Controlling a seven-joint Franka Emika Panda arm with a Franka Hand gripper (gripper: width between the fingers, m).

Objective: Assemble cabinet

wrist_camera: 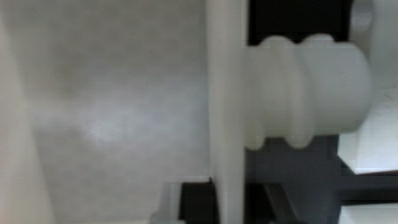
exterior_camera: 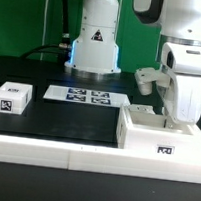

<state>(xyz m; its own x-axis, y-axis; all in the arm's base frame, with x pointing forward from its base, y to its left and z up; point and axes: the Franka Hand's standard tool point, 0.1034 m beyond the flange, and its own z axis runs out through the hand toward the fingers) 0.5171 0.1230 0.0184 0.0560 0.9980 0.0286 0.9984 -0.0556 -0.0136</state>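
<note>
Exterior view — end effector [exterior_camera: 175, 120] low over the white cabinet [exterior_camera: 140, 133], fiducial tag [exterior_camera: 165, 151] on its front — jaws nearly closed.

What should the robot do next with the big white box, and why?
Probably open the end effector to let go of the cabinet. It hangs at the cabinet's top edge at the exterior view's right, and the wrist view shows white plastic very close. The jaws are nearly closed, with something between them.
</note>
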